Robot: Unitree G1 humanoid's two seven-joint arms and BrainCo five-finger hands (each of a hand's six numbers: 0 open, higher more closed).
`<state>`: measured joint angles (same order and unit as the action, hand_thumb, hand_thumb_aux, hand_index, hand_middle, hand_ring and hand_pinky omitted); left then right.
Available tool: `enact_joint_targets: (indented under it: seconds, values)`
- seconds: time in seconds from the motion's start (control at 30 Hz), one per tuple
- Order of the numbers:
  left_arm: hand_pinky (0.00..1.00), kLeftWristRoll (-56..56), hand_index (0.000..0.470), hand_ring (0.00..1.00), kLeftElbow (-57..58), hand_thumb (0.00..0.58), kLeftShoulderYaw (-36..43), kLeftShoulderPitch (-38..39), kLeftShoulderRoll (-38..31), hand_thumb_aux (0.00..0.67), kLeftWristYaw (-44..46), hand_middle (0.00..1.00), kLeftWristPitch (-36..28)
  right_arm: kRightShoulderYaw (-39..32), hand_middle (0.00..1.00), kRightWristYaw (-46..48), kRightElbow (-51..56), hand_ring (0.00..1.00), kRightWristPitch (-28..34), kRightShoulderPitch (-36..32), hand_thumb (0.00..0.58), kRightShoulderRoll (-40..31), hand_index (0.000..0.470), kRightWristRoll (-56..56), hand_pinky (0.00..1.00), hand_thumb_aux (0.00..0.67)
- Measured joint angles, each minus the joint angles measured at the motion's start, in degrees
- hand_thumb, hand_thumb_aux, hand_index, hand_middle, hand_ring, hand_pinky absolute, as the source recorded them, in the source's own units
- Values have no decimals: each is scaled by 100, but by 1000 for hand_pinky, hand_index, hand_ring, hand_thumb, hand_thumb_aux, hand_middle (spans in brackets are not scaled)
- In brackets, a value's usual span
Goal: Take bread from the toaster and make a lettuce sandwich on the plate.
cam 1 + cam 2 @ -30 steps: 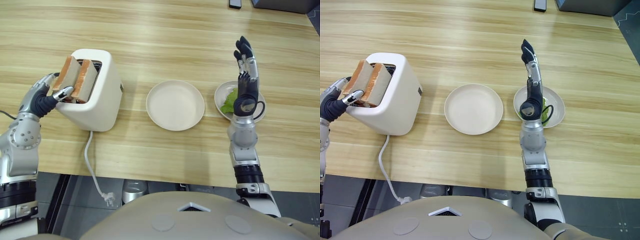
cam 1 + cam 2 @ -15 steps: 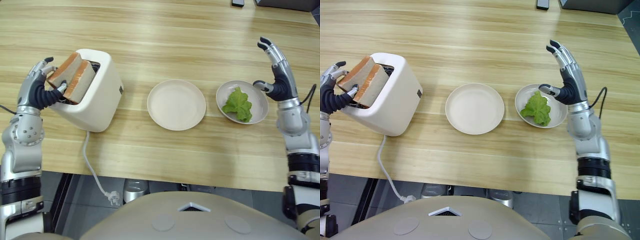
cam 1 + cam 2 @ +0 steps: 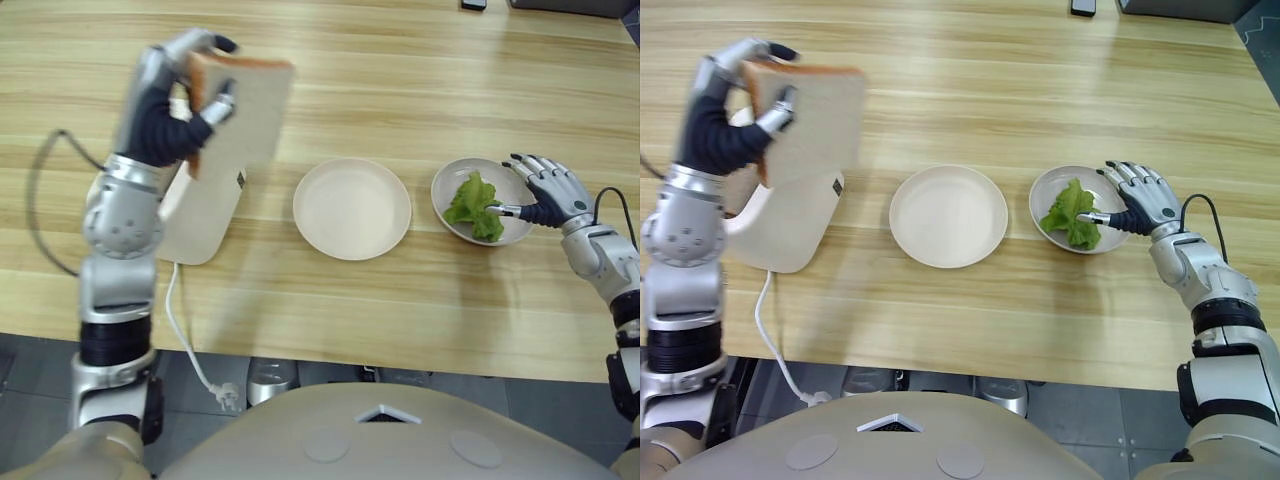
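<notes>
1. Plate (image 3: 351,209): sits at the centre of the wooden table (image 3: 400,80) with nothing on it. All clock directions below are taken from this plate.

2. Left hand (image 3: 160,115): raised at about 10 o'clock. Its fingers are closed around a bread slice (image 3: 252,108), with fingertips over the crust at the top edge and the thumb pressed on the near face. The slice is held up off the table, broad face toward the viewer, and is blurred, so its surface detail cannot be read.

3. Toaster (image 3: 790,225): stands at 9 o'clock. The slice and the hand cover its upper part, so the slots are hidden and only the lower white body shows. Its cord (image 3: 185,330) runs off the near table edge down to a plug.

4. Bowl (image 3: 450,178): stands at 3 o'clock, near the plate but apart from it, with the lettuce (image 3: 472,203) inside.

5. Right hand (image 3: 1140,203): hangs over the bowl's far-right rim with fingers spread, holding nothing. The thumb tip points at the leaf, but whether it touches cannot be determined.

6. Dark objects (image 3: 470,4): lie at 1 o'clock and are cut off by the top edge, so they cannot be identified.
</notes>
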<state>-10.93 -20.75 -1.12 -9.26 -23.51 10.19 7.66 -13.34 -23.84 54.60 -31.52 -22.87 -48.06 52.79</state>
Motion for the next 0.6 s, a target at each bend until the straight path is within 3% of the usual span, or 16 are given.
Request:
enact_joint_targets:
  seconds: [0.2, 0.43, 0.6]
  values:
    - [1000, 441, 460, 1000, 990, 580, 1195, -35, 1084, 670, 508, 1000, -206, -618, 0, -451, 711, 0, 176, -452, 0, 79, 0, 136, 0, 0]
    - [1000, 476, 460, 1000, 3427, 580, 1150, -375, 1797, 670, 7, 1000, 729, -1178, 0, -587, 1458, 0, 487, -840, 0, 429, 0, 229, 0, 0]
    - [1000, 372, 460, 1000, 4942, 580, 1148, -651, 1828, 670, -262, 1000, 1298, -1498, 0, -563, 1743, 0, 755, -962, 0, 559, 0, 229, 0, 0]
